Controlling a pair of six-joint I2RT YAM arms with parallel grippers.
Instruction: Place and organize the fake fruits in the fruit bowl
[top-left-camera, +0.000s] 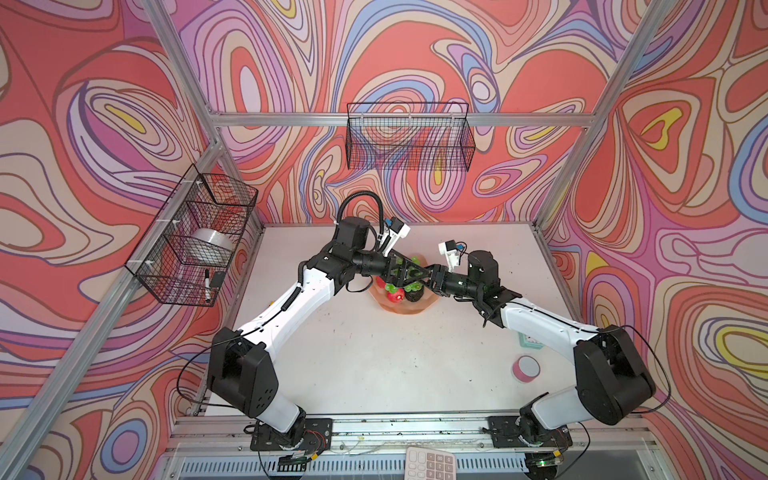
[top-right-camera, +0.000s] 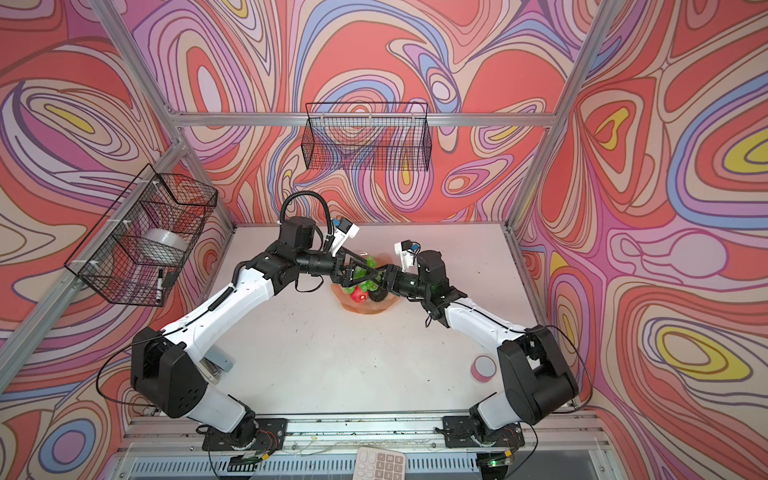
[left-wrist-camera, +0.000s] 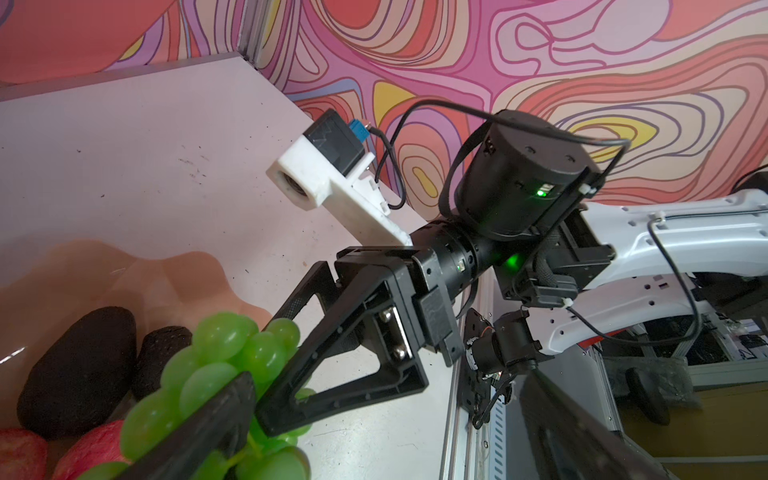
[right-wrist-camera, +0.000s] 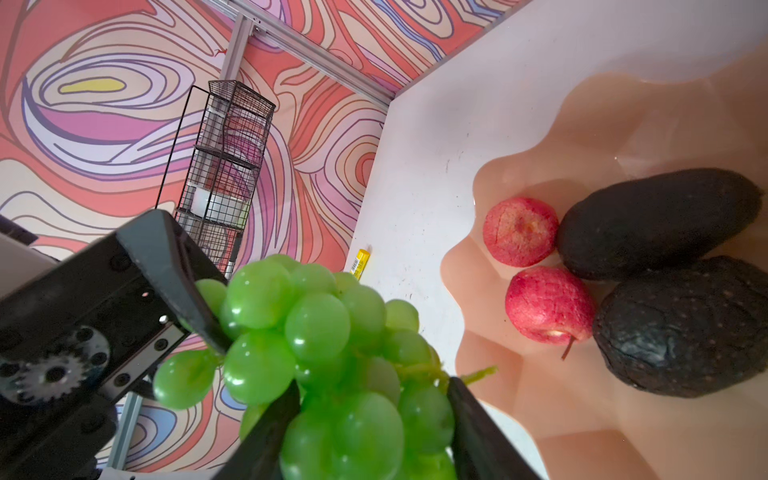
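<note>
The bunch of green grapes (right-wrist-camera: 316, 324) hangs over the peach-pink fruit bowl (top-left-camera: 411, 309), with my right gripper (right-wrist-camera: 374, 386) closing on it. One finger of my left gripper (left-wrist-camera: 386, 399) lies against the grapes (left-wrist-camera: 224, 361), and its jaws stand wide open around nothing. In both top views the two grippers (top-left-camera: 409, 270) (top-left-camera: 419, 276) meet above the bowl (top-right-camera: 365, 309). Inside the bowl lie two red apples (right-wrist-camera: 519, 230) (right-wrist-camera: 548, 305) and two dark avocados (right-wrist-camera: 656, 220) (right-wrist-camera: 685, 328), side by side.
A pink tape roll (top-left-camera: 525, 368) sits on the table near the right arm's elbow. Black wire baskets hang on the back wall (top-left-camera: 409, 137) and the left wall (top-left-camera: 195, 237). A calculator (top-left-camera: 430, 461) lies at the front edge. A small yellow tube (right-wrist-camera: 359, 262) lies on the table.
</note>
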